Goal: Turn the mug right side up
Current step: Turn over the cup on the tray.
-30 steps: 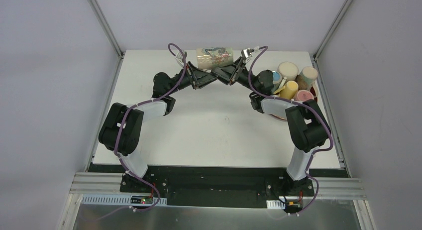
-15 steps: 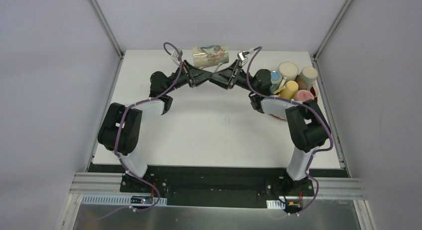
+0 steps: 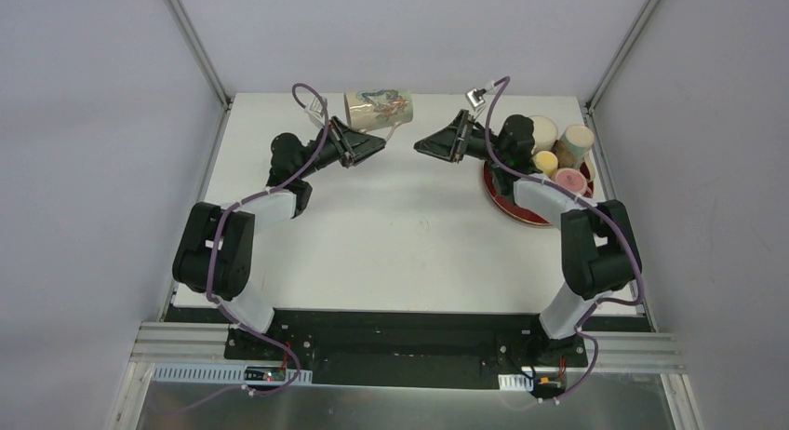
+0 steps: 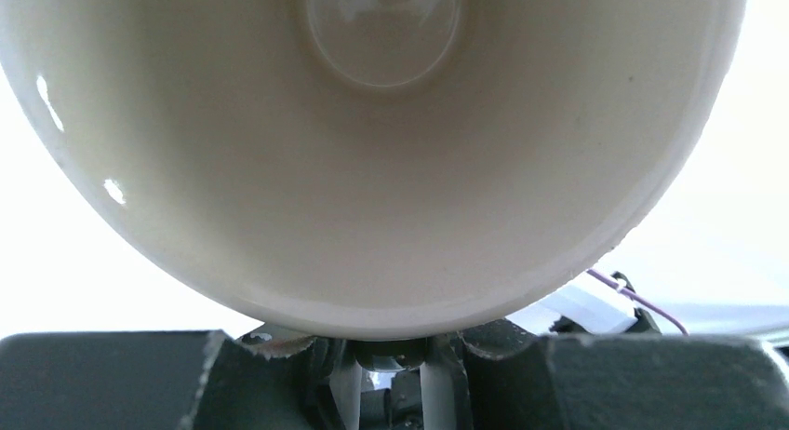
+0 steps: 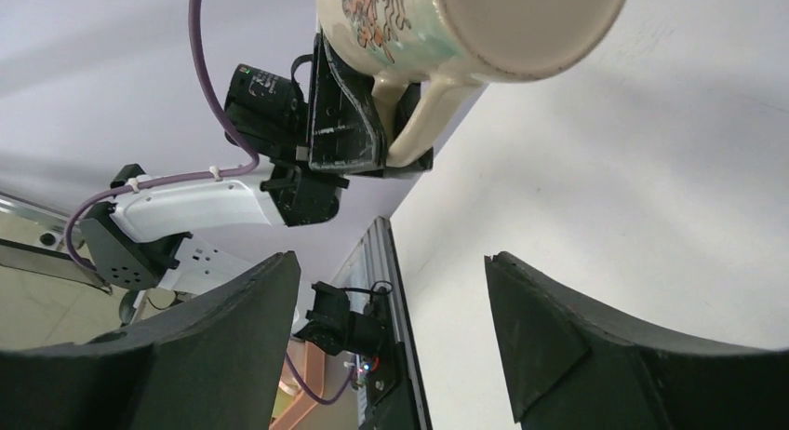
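The right claw (image 5: 386, 272) has let go: its jaws stand wide and empty, and the mug (image 5: 465, 25) hangs straight ahead of it, well apart, base facing it. The left claw (image 3: 377, 140) now carries the mug alone, pinched shut on the handle and clear of the table (image 3: 400, 235). The mug lies on its side with its mouth open toward that claw's wrist. By my reading the handover is done and the left claw need only tip the base down and set it on the table. A second ago both claws met under the mug. Since then the right has drawn back toward the plate (image 3: 507, 207) and the left has pulled the mug away.
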Controlling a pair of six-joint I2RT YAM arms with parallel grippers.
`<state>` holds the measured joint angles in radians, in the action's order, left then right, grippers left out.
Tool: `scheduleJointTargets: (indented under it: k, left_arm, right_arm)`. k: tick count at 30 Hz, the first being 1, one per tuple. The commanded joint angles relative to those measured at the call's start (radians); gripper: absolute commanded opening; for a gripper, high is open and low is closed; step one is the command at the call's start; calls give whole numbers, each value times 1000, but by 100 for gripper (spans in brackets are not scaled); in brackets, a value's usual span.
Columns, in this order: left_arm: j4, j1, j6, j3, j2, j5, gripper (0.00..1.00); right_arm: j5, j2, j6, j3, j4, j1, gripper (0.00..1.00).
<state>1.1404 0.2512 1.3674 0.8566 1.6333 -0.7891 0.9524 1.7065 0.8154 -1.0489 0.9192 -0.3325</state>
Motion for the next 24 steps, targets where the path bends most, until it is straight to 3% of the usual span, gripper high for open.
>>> scheduleJointTargets:
  k: [1,5,11,16,24]
  left_arm:
    - [51,-34,-148,9,-117,43,0]
    - [-29,-58,-229,-3,-151,42,0]
    - [-155,-85,-362,0,-188,32,0]
    - [-279,-123,-479,11,-222,28,0]
    - [-504,-180,-678,45,-286,30,0]
  right_arm:
    - [82,-103,-196,-41,-199,45,80]
    - [49,-177,-578,-86,-630,53,81]
    - [-57,-263,-905,-138,-1071,55,82]
    - [-172,-344,-1089,-146,-1272,55,83]
    - [-263,-530,-1338,-62,-1459,56,87]
